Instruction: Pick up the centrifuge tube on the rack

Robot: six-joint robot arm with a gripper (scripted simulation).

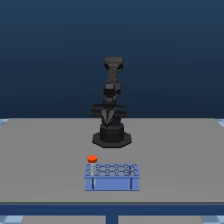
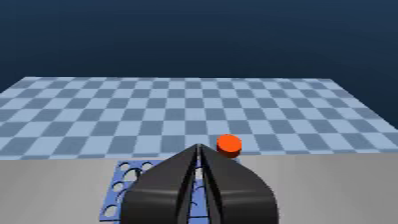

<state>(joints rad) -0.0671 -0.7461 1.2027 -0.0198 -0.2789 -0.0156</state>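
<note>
One centrifuge tube (image 1: 92, 161) stands orange-capped in a corner hole of the rack (image 1: 113, 176) on the surface (image 1: 45, 150), and the pincer (image 2: 199, 150), apparently nearly closed and empty, should spread before descending squarely over that cap.

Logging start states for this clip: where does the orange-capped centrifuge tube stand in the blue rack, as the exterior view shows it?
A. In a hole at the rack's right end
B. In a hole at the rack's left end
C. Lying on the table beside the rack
B: the centrifuge tube stands upright at the exterior view's left end of the rack.
</note>
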